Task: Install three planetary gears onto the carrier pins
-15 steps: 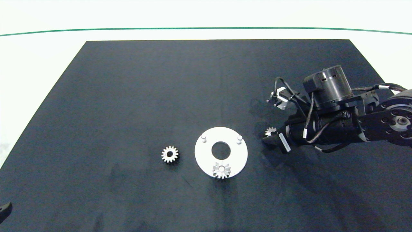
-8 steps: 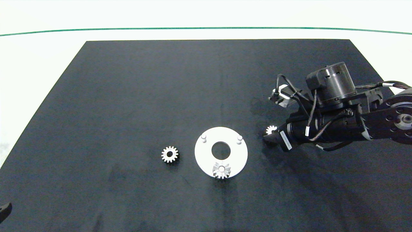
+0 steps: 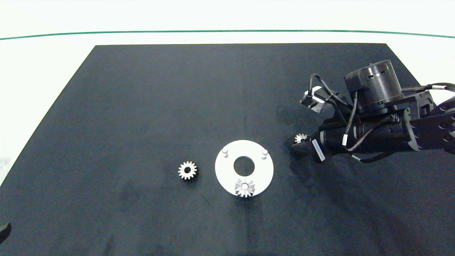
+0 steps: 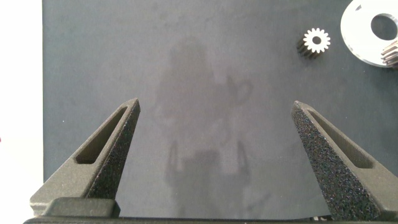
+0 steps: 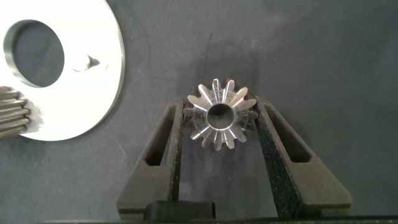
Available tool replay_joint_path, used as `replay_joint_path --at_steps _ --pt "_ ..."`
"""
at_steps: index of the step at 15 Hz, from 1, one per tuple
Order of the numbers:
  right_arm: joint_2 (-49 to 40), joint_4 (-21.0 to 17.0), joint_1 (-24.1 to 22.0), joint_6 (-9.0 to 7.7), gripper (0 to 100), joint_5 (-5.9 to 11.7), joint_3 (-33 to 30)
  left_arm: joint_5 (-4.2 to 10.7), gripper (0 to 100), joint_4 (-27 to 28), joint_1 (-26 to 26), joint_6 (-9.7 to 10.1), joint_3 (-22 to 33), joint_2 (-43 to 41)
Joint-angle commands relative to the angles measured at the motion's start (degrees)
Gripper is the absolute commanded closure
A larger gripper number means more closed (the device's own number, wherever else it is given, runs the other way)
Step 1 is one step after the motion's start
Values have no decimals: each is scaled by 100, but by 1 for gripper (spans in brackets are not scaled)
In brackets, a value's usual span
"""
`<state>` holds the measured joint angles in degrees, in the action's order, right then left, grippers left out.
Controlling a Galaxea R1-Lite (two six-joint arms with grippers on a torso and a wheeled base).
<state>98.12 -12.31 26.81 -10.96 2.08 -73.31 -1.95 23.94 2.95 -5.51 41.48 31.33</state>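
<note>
Surface: matte black mat, we see open room left of white disc.
Right gripper: jaws clamp toothed steel gear right of disc.
Left gripper: jaws spread.

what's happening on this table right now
The right gripper has its jaws shut on one planetary gear, just right of the white disc. One gear already sits on the disc's near pin; the two far pins are bare. A third gear lies on the mat left of the disc. The left gripper waits open at the table's near left.

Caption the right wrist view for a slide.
Right gripper shut on a planetary gear, beside the white carrier disc.
</note>
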Motion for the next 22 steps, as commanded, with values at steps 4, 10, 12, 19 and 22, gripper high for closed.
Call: replay_joint_path --at_steps 4,10,12,19,22 --pt "-127 -351 158 -38 99 2 -403 2 0 14 -5 -3 70 40" --pt "-65 -852 439 -73 99 11 -851 -7 0 14 -5 -3 53 49" --pt "-21 -913 650 -73 99 90 -965 -7 0 14 -5 -3 53 40" --pt "49 -922 791 -64 99 222 -1009 -7 0 14 -23 -3 70 40" --pt "-83 -913 659 -55 99 328 -904 -7 0 14 -23 -3 70 31"
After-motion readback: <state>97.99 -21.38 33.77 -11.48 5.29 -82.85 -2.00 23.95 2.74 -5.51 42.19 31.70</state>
